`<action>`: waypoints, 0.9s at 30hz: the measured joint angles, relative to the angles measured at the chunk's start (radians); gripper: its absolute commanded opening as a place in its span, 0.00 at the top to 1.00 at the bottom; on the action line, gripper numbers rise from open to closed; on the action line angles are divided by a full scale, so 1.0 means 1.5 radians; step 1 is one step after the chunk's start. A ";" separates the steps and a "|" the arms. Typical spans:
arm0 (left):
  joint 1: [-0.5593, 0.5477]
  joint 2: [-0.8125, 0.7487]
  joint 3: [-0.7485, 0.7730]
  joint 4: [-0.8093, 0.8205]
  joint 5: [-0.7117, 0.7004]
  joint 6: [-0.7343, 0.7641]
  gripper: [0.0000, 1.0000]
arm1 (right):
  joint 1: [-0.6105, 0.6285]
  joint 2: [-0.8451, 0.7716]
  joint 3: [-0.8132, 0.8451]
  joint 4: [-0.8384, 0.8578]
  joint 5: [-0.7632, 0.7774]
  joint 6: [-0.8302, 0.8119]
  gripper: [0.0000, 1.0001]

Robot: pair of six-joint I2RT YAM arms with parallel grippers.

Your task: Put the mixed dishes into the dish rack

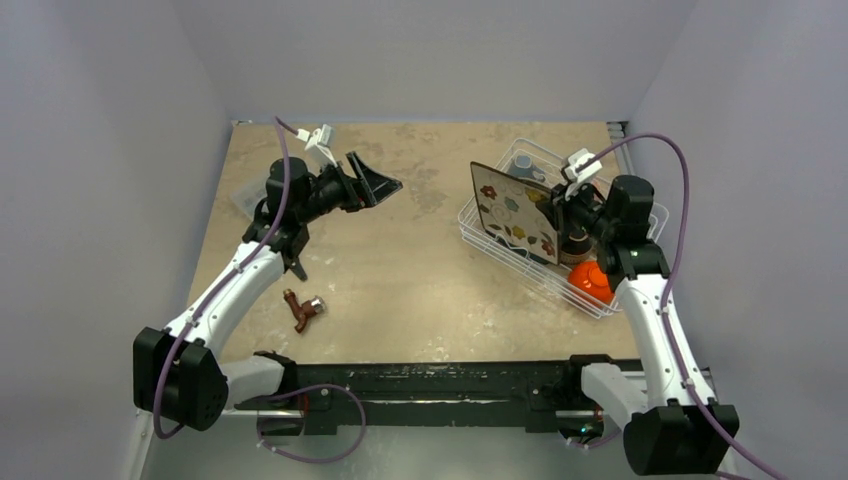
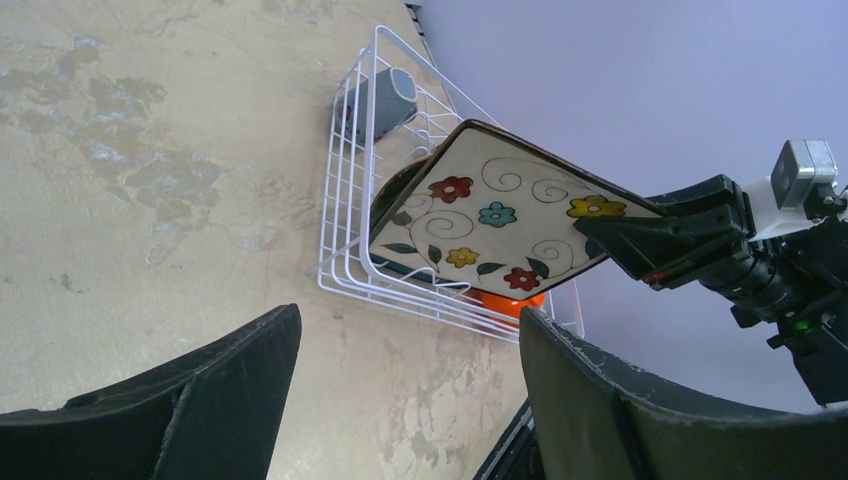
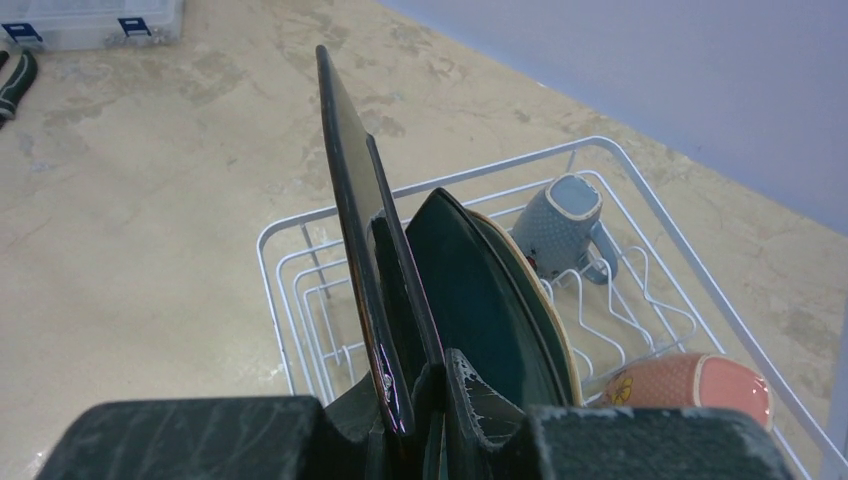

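The white wire dish rack (image 1: 500, 255) stands at the right of the table. My right gripper (image 1: 562, 215) is shut on the rim of the square flower-patterned plate (image 1: 515, 212) and holds it upright on edge over the rack (image 3: 290, 290). In the right wrist view the plate (image 3: 355, 200) is edge-on, with the round teal plate (image 3: 480, 300) standing just behind it. A pale blue mug (image 3: 560, 225), a pink mug (image 3: 690, 385) and an orange bowl (image 1: 590, 280) lie in the rack. My left gripper (image 1: 375, 180) is open and empty, raised over the left of the table. The white bowl is out of view.
A reddish-brown metal fitting lies on the table at the front left. A clear plastic compartment box (image 1: 250, 200) sits at the left edge behind my left arm. It also shows in the right wrist view (image 3: 90, 20). Walls close in the table on three sides.
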 measured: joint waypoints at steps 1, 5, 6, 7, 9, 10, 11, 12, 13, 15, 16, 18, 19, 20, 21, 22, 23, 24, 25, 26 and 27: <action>0.000 0.000 0.000 0.000 0.000 0.000 0.21 | 0.001 0.002 -0.005 0.012 -0.005 0.001 1.00; 0.000 0.002 0.000 0.000 0.001 0.000 0.21 | 0.001 -0.004 -0.035 0.053 -0.011 0.012 1.00; 0.000 0.002 0.000 0.000 0.001 -0.001 0.21 | 0.001 -0.007 -0.046 0.068 -0.012 0.017 1.00; 0.000 0.003 0.000 0.000 0.001 -0.001 0.21 | 0.001 -0.011 -0.058 0.083 -0.013 0.021 1.00; 0.000 0.004 0.000 0.000 0.001 -0.001 0.21 | 0.001 -0.025 -0.089 0.121 -0.014 0.032 1.00; 0.000 0.004 0.000 0.000 0.001 -0.001 0.21 | 0.001 -0.037 -0.105 0.139 -0.014 0.038 1.00; 0.000 0.005 0.000 0.000 0.001 -0.001 0.21 | 0.001 -0.049 -0.124 0.158 -0.014 0.043 1.00; 0.000 0.005 0.000 0.000 0.001 -0.001 0.21 | 0.001 -0.058 -0.137 0.171 -0.013 0.047 1.00; 0.000 0.006 0.000 0.001 0.001 -0.001 0.21 | 0.001 -0.067 -0.149 0.182 -0.012 0.050 1.00; 0.000 0.008 0.000 0.000 0.002 -0.001 0.21 | 0.001 -0.076 -0.163 0.198 -0.010 0.055 1.00; 0.000 0.009 0.000 0.000 0.002 -0.001 0.21 | 0.001 -0.078 -0.167 0.204 -0.009 0.057 0.98; 0.000 0.012 0.000 0.000 0.003 -0.001 0.21 | 0.001 -0.078 -0.171 0.213 -0.005 0.061 0.78; 0.000 0.013 0.000 0.000 0.004 -0.001 0.21 | 0.001 -0.079 -0.175 0.220 -0.002 0.063 0.75; 0.000 0.013 0.000 0.000 0.004 -0.001 0.21 | 0.002 -0.080 -0.179 0.225 0.002 0.066 0.75; 0.000 0.013 0.000 0.000 0.004 -0.001 0.21 | 0.003 -0.083 -0.183 0.232 0.021 0.064 0.74; 0.000 0.013 0.000 0.000 0.004 -0.001 0.21 | 0.003 -0.084 -0.185 0.241 0.034 0.064 0.74; 0.000 0.013 0.000 0.000 0.004 -0.001 0.21 | 0.002 -0.085 -0.185 0.247 0.049 0.064 0.74; 0.000 0.014 0.000 0.000 0.004 -0.001 0.21 | 0.000 -0.086 -0.186 0.246 0.063 0.064 0.73; 0.000 0.014 0.000 0.000 0.005 -0.001 0.21 | -0.001 -0.086 -0.189 0.246 0.076 0.063 0.73; 0.000 0.014 0.000 0.000 0.005 -0.001 0.21 | -0.001 -0.086 -0.190 0.245 0.089 0.063 0.72; 0.000 0.014 0.000 0.000 0.007 -0.001 0.21 | -0.001 -0.086 -0.190 0.244 0.100 0.064 0.72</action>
